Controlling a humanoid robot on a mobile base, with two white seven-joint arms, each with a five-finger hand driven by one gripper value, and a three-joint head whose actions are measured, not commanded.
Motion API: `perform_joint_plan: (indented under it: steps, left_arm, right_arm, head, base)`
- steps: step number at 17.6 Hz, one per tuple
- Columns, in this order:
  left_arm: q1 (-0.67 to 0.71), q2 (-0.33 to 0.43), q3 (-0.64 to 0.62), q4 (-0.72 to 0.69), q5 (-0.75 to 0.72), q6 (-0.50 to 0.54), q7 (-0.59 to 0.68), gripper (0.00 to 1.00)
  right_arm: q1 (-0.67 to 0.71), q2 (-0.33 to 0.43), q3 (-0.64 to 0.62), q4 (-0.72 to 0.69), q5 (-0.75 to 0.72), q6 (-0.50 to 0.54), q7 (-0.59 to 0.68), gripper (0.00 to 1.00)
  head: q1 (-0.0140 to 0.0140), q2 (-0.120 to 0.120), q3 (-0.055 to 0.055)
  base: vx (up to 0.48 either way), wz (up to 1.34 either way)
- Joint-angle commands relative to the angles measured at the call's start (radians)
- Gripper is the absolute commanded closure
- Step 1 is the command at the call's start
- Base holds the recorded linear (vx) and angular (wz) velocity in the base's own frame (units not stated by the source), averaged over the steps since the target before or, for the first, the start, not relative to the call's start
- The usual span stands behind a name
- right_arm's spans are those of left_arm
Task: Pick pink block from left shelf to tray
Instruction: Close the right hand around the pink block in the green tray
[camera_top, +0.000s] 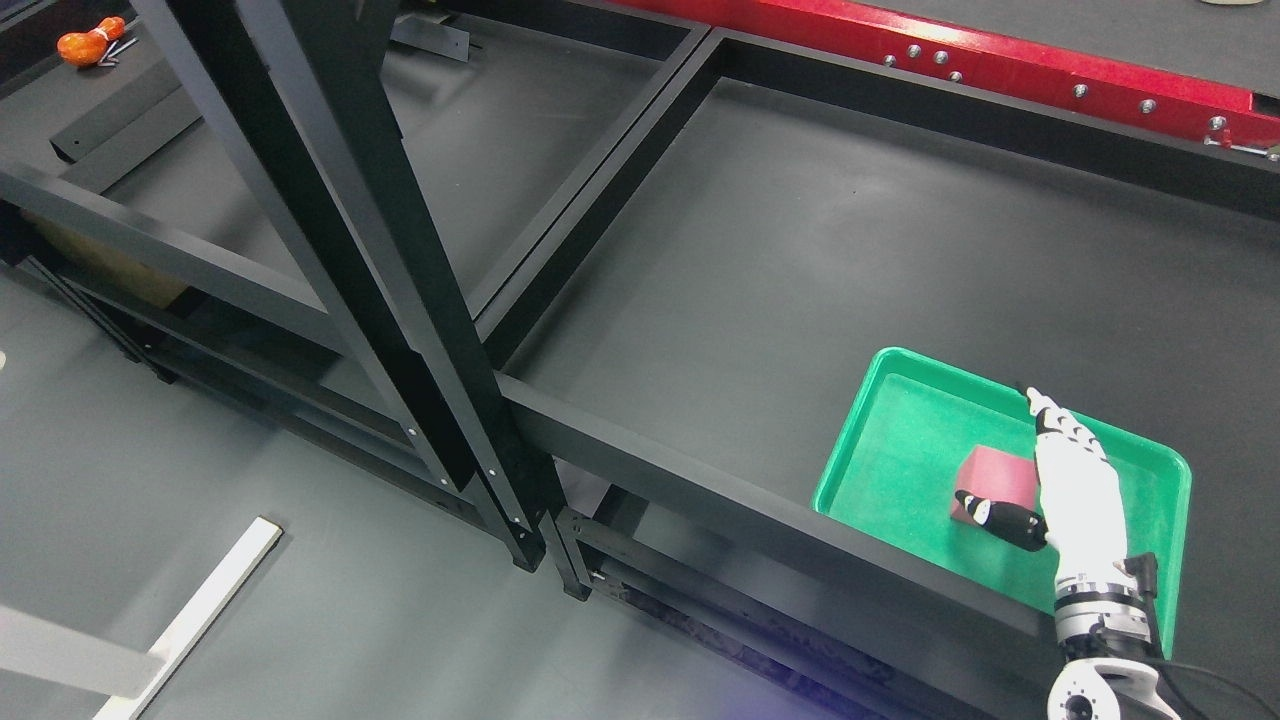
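Dark grey shelf deck (800, 260) fills the view, black frame posts (400, 300) at left. Right hand (1075, 490) comes in from bottom right, forearm near-vertical, reaching over the tray (880, 420); fingers straight & spread, pointing far, thumb (1005, 520) out to the left, touching the block's near edge, gripping nothing. Pink block (995, 480) sits in the green tray, just left of the palm. Orange tool (90, 42) far left, well apart.

Lower right: bright green tray (900, 420) holding a dark pink block (995, 475); white hand (1075, 500) with black fingertips. Black shelf frame (400, 250) over grey floor (250, 480). Top right: red beam (1000, 65). Upper left: orange object (90, 42).
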Motion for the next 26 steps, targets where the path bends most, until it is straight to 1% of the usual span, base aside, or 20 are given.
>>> perform_joint_plan:
  steps: [1, 5, 8, 15, 17, 20, 21, 26]
  left_arm:
    - [0.0, 0.017, 0.0, -0.017, 0.008, 0.001, 0.0, 0.0]
    - [0.0, 0.017, 0.0, -0.017, 0.008, 0.001, 0.0, 0.0]
    - [0.0, 0.017, 0.0, -0.017, 0.008, 0.001, 0.0, 0.0]
    - [0.0, 0.017, 0.0, -0.017, 0.008, 0.001, 0.0, 0.0]
    - [0.0, 0.017, 0.0, -0.017, 0.008, 0.001, 0.0, 0.0]
    - [0.0, 0.017, 0.0, -0.017, 0.008, 0.001, 0.0, 0.0]
    - [0.0, 0.017, 0.0, -0.017, 0.008, 0.001, 0.0, 0.0]
    - [0.0, 0.017, 0.0, -0.017, 0.008, 0.001, 0.0, 0.0]
  right_arm:
    - [0.017, -0.017, -0.01, 0.004, 0.077, 0.03, 0.032, 0.03]
    - [0.011, -0.017, -0.006, 0.014, 0.085, 0.037, 0.042, 0.03]
    - [-0.018, -0.029, -0.001, 0.061, 0.087, 0.035, 0.069, 0.03]
    - [-0.037, -0.032, 0.025, 0.107, 0.085, 0.035, 0.081, 0.04]
    - [-0.037, -0.034, 0.027, 0.113, 0.085, 0.035, 0.103, 0.05]
    - [-0.037, -0.034, 0.034, 0.118, 0.085, 0.035, 0.12, 0.08]
    - [-0.037, -0.034, 0.034, 0.119, 0.083, 0.037, 0.12, 0.11]
    - [-0.041, -0.031, 0.034, 0.121, 0.077, 0.037, 0.118, 0.39]
  head:
    - [0.0, 0.0, 0.0]
    - [0.0, 0.0, 0.0]
    - [0.0, 0.0, 0.0]
    - [0.0, 0.0, 0.0]
    - [0.0, 0.0, 0.0]
    - [0.0, 0.0, 0.0]
    - [0.0, 0.0, 0.0]
    - [0.0, 0.0, 0.0]
  base:
    - [0.056, -0.02]
    - [0.035, 0.0]
    - [0.005, 0.0]
    - [0.0, 0.0]
    - [0.0, 0.0]
    - [0.0, 0.0]
    - [0.0, 0.0]
    - [0.0, 0.0]
